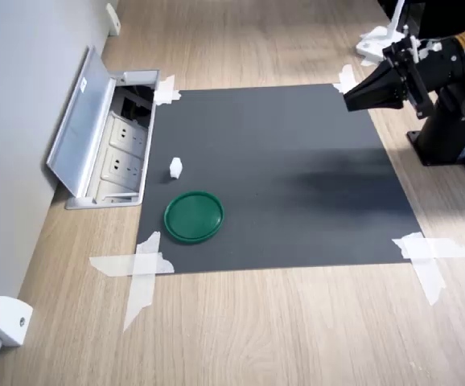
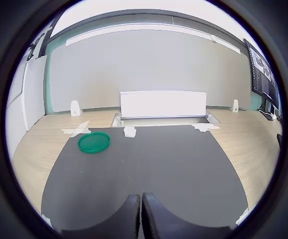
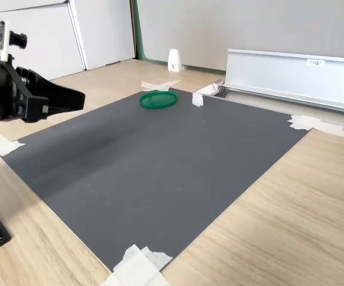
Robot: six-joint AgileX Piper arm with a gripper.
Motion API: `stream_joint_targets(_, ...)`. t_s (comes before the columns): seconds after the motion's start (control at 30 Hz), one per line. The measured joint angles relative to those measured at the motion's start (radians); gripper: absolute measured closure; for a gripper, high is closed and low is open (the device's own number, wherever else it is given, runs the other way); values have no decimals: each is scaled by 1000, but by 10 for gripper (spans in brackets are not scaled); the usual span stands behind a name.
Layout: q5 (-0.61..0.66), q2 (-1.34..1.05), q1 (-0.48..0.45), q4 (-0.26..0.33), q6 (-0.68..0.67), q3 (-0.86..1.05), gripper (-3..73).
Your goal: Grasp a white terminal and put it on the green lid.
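The white terminal is a tiny block standing on the dark mat near the socket box. Close beside it on the mat lies the green lid, flat and round with nothing on it. My gripper hovers over the mat's opposite edge, far from both. Its black fingers are pressed together with nothing between them.
A dark mat is taped to the wooden table at its corners. An open floor socket box with a raised metal flap borders the mat by the wall. A white wedge piece sits at the wall. The arm's base stands beside the mat.
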Motion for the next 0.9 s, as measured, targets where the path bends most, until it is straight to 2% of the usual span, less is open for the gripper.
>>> stream_joint_targets(0.67,0,0,0,0,-1,0,704)
stream_joint_targets(0.9,11,0,0,0,-59,-41,704)
